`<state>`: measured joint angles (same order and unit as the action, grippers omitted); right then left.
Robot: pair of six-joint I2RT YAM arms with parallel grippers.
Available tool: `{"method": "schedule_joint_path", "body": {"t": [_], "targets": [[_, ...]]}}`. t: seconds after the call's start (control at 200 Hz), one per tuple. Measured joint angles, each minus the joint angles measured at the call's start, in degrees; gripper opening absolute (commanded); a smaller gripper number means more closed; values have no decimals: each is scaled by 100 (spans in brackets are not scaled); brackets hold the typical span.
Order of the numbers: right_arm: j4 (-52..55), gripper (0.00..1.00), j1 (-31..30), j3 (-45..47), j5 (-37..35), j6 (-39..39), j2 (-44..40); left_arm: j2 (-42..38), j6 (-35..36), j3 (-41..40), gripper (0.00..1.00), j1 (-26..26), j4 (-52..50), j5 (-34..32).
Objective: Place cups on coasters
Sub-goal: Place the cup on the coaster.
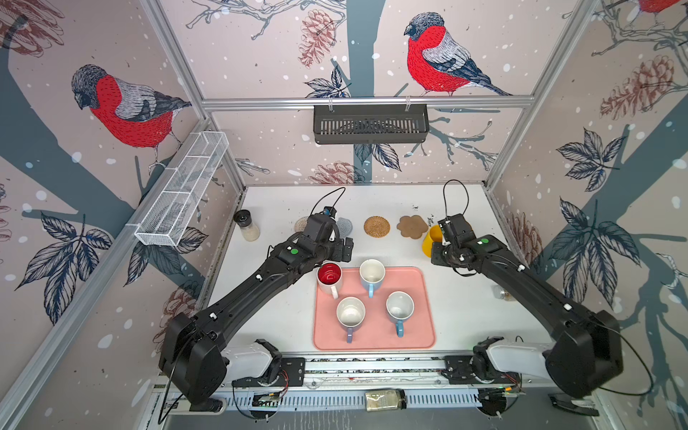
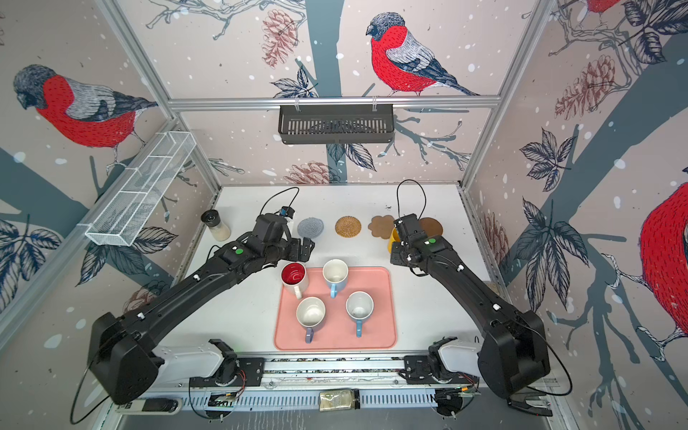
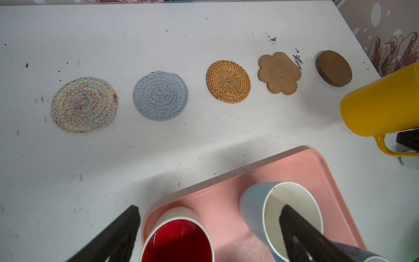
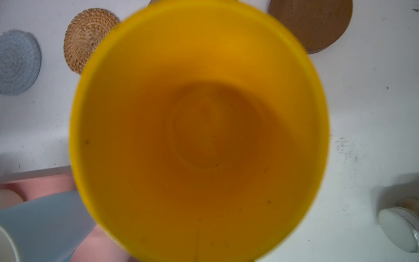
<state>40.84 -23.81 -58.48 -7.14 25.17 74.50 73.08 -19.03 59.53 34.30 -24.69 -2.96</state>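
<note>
My right gripper [image 1: 440, 248] is shut on the yellow cup [image 1: 432, 240], held tilted above the table beside the cork flower coaster [image 1: 412, 226] and the dark wooden disc [image 2: 432, 226]. The cup [image 4: 199, 136] fills the right wrist view and hides the fingers. My left gripper [image 3: 209, 211] hangs open over the white cup with the red inside [image 3: 176, 240] at the pink tray's [image 1: 420, 327] far left corner. A light blue cup [image 1: 372, 275], a lavender one [image 1: 350, 314] and another light blue [image 1: 400, 309] stand on the tray. Beige [image 3: 84, 104], grey-blue [image 3: 160, 95] and rattan [image 3: 228, 81] coasters lie bare.
A black-lidded glass jar [image 1: 246, 225] stands at the far left of the table. A small jar [image 1: 502, 292] lies near the right wall under my right arm. A white wire basket [image 1: 182, 190] and a black basket [image 1: 370, 124] hang on the walls.
</note>
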Motion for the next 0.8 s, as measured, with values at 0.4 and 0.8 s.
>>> {"method": "schedule_joint_path", "body": {"t": [0.4,0.8], "targets": [[-229,1,1152,-476,190,-122,846,-216,133,-166,97,15,-26,190],[-599,1,1926,-1019,170,-120,1794,-352,164,-448,97,22,35,417]]}}
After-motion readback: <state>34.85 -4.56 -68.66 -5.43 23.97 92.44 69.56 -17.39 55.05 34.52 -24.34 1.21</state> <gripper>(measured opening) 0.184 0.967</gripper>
